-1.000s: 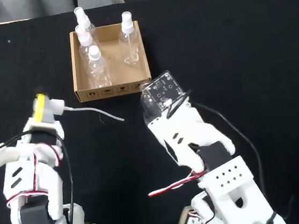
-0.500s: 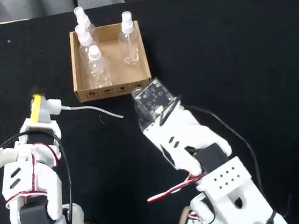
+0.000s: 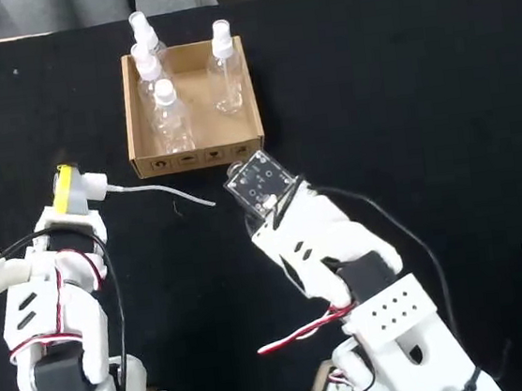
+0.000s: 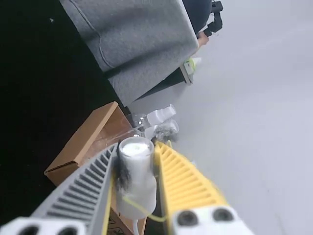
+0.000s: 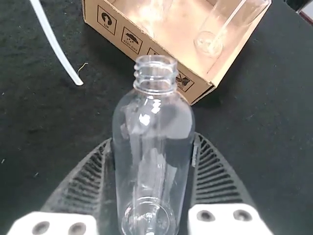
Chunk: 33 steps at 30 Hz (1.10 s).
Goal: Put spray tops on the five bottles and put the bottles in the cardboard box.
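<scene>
Brown cardboard box [image 3: 197, 157] near far table edge; capped clear bottles [image 3: 172, 116] fill its left side and far right corner; black table [image 3: 419, 92] open rightward. Right gripper [image 5: 152, 142] low, just short of box front wall; jaws clamp uncapped clear plastic bottle [image 5: 151, 107], neck toward box. Left gripper [image 4: 137, 149] angled up; jaws pinch white spray top [image 4: 137, 191]; its thin tube [image 3: 161, 190] trails over table.

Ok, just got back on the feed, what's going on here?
The left hand is shut on a spray top. The right hand is shut on an open bottle, held just in front of the cardboard box. Four capped bottles stand in the box. The held bottle has no top yet.
</scene>
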Motion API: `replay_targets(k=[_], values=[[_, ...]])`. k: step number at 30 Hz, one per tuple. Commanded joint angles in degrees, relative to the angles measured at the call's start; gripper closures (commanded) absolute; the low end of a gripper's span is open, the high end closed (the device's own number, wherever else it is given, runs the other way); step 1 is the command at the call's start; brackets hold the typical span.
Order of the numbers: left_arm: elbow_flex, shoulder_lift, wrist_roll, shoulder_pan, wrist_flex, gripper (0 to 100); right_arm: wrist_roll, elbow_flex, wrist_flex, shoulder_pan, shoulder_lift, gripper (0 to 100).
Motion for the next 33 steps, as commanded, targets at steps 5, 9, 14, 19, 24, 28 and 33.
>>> replay_targets(k=[5, 9, 14, 19, 24, 28, 33], values=[[-1.01, -0.88, 0.53, -0.57, -1.49, 97, 7.21, 0.84, -1.76, -1.49, -2.42, 89.6], [-1.01, -0.88, 0.53, -0.57, -1.49, 97, 7.56, 1.27, -1.76, -4.31, -2.42, 89.6], [-1.01, -0.88, 0.53, -0.57, -1.49, 97, 7.56, 2.42, -1.67, -7.38, -2.42, 89.6], [-1.01, -0.88, 0.53, -0.57, -1.49, 97, 7.56, 2.42, -1.67, -7.38, -2.42, 89.6], [-1.01, -0.88, 0.44, -0.57, -1.49, 97, 7.56, 2.95, -3.52, -7.65, -2.42, 89.6], [-1.01, -0.88, 0.44, -0.57, -1.49, 97, 7.65, 5.32, -7.74, -7.65, -2.42, 89.6], [-1.01, -0.88, 0.26, -0.57, -1.49, 97, 7.65, 6.46, -9.76, -7.65, -2.42, 89.6]])
